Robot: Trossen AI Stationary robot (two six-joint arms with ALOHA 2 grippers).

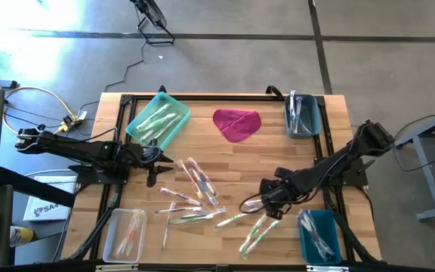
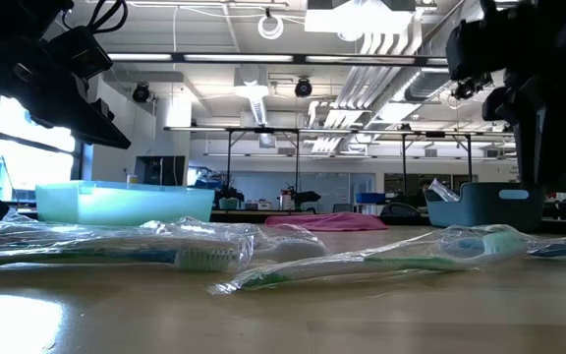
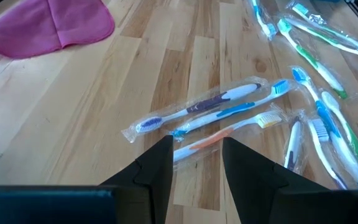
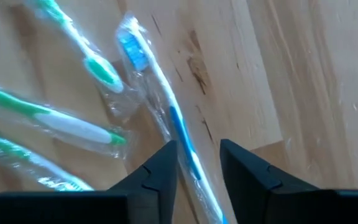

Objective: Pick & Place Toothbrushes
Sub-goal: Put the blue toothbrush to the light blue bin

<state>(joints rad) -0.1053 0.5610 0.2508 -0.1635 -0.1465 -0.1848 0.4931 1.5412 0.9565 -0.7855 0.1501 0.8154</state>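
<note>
Several wrapped toothbrushes lie loose on the middle of the wooden table, flat on their sides. My right gripper points down over the right part of the scatter, open. A blue-and-white toothbrush lies on the wood and its handle runs below the two fingers. My left gripper waits open at the left, above the table. A purple, a blue and an orange toothbrush lie just ahead of its fingertips. My right gripper has its fingers above the blue toothbrush's handle, not yet around it, with the toothbrush flat on the table. Neither finger touches the wrapper.
A teal tray with toothbrushes stands at the far left and a grey-blue bin at the far right. A clear bin sits near left, a blue bin near right. A magenta cloth lies at the far middle.
</note>
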